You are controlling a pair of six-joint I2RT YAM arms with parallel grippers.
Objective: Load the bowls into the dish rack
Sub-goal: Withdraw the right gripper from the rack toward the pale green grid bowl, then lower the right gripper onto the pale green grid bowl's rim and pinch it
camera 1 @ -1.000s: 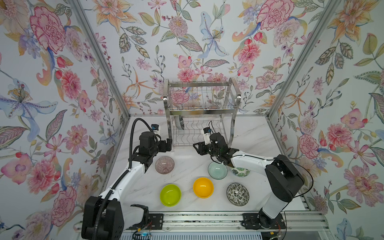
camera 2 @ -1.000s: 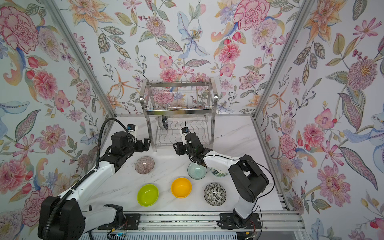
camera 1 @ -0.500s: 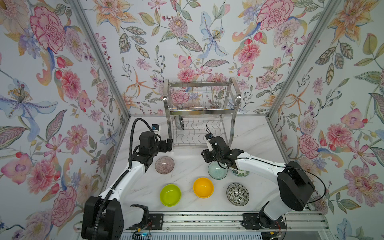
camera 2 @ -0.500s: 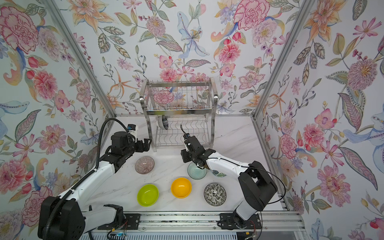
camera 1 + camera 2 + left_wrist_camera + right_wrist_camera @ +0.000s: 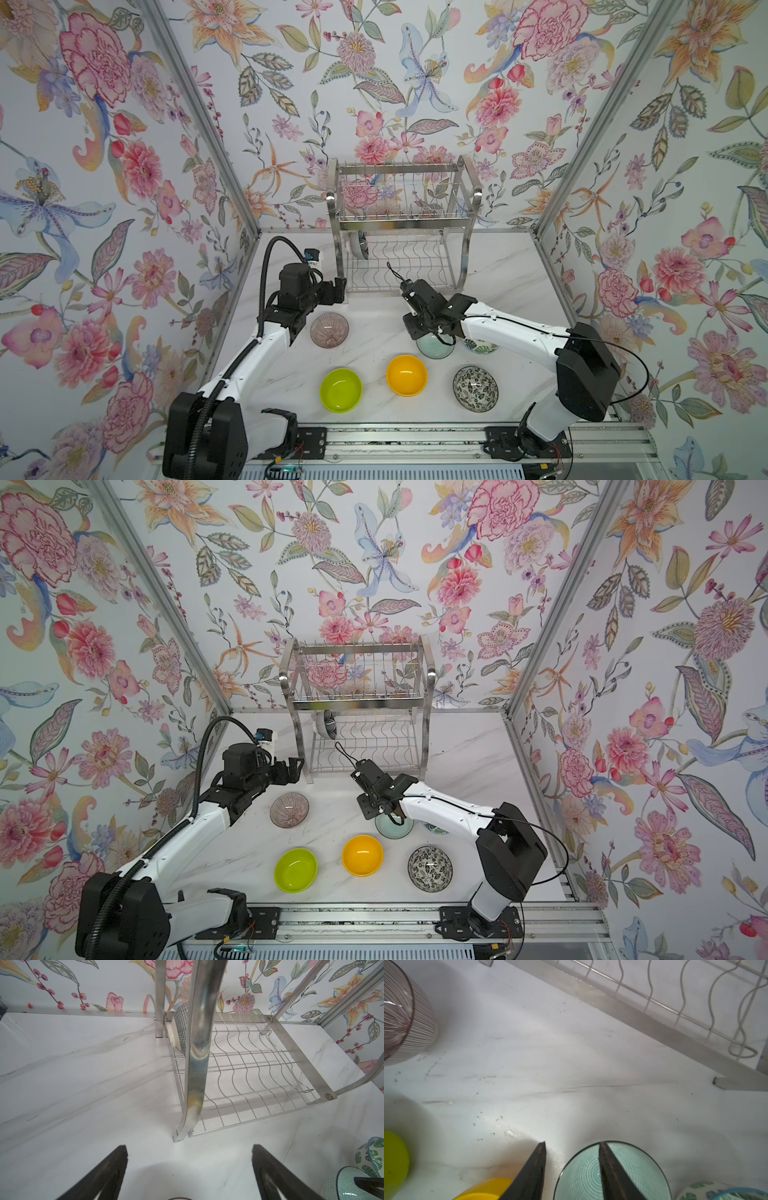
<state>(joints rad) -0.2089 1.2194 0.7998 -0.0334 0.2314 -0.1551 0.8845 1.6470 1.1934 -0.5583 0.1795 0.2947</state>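
The steel dish rack (image 5: pixel 401 216) stands at the back with a grey-white, dark-patterned bowl (image 5: pixel 358 245) on edge in its lower tier. On the table lie the pinkish ribbed bowl (image 5: pixel 329 330), lime bowl (image 5: pixel 340 390), orange-yellow bowl (image 5: pixel 406 375), pale mint bowl (image 5: pixel 637 1172), leaf-print bowl (image 5: pixel 481 345) and black-and-white floral bowl (image 5: pixel 475 388). My right gripper (image 5: pixel 572 1144) is open and straddles the mint bowl's rim, one finger inside and one outside. My left gripper (image 5: pixel 189 1147) is open and empty beside the rack's left front post, just beyond the ribbed bowl.
Flowered walls close in the marble table (image 5: pixel 374 357) on three sides. The rack's curved front post (image 5: pixel 197 1053) rises right ahead of the left gripper. The leaf-print bowl sits close against the mint bowl, and the orange-yellow bowl (image 5: pixel 483 1188) lies beside the right gripper's outer finger.
My right gripper has pulled back from the rack's front and come down over the mint bowl's rim. The left arm has stayed where it was.
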